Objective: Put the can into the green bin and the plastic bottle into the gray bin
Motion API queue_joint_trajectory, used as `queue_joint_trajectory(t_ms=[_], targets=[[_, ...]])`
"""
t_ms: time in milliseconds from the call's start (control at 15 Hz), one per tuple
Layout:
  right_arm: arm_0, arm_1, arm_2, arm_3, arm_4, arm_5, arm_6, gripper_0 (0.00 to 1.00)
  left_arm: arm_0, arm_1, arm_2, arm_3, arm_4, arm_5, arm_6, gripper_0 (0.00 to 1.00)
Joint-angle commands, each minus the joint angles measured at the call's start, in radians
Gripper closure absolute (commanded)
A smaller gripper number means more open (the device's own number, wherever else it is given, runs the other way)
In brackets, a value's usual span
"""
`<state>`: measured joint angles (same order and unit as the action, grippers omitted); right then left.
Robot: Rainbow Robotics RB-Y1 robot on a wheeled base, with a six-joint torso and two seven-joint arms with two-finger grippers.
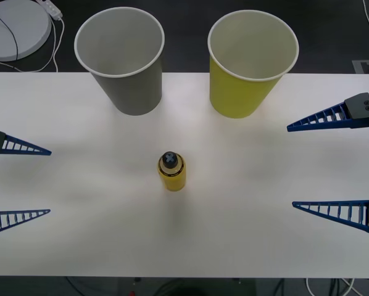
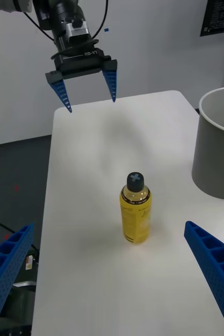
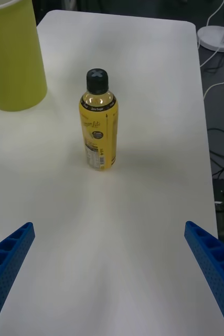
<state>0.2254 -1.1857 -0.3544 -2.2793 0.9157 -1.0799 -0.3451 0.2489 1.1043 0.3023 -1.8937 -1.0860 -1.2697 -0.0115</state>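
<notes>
The plastic bottle (image 1: 172, 172) stands upright midway between the wide-open left gripper (image 1: 49, 180) and wide-open right gripper (image 1: 290, 165), well apart from both.

- My front camera looks steeply down on the white rectangular table (image 1: 265, 203).
- My wrist cameras face inward from opposite sides, well above the table, sharing the small yellow-labelled clear plastic bottle (image 2: 136, 210) mid-frame.

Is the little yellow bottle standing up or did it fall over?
Standing up. The plastic bottle sits on its base on the table, black cap on top, both pincers away from it.
</notes>
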Motion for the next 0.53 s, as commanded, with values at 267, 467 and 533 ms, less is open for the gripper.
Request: queue_joint_trajectory(t_ms=[267,467,533], targets=[[0.0,0.0,0.0,0.0,0.0,0.0,0.0,0.0,0.024,-0.054,-0.032,0.016,-0.011,0.041,-0.045,0.0],[0.0,0.0,0.0,0.0,0.0,0.0,0.0,0.0,0.024,-0.115,-0.052,0.016,-0.045,0.053,-0.062,0.0],[0.0,0.0,0.0,0.0,0.0,0.0,0.0,0.0,0.023,-0.13,-0.077,0.016,-0.045,0.084,-0.07,0.0]])
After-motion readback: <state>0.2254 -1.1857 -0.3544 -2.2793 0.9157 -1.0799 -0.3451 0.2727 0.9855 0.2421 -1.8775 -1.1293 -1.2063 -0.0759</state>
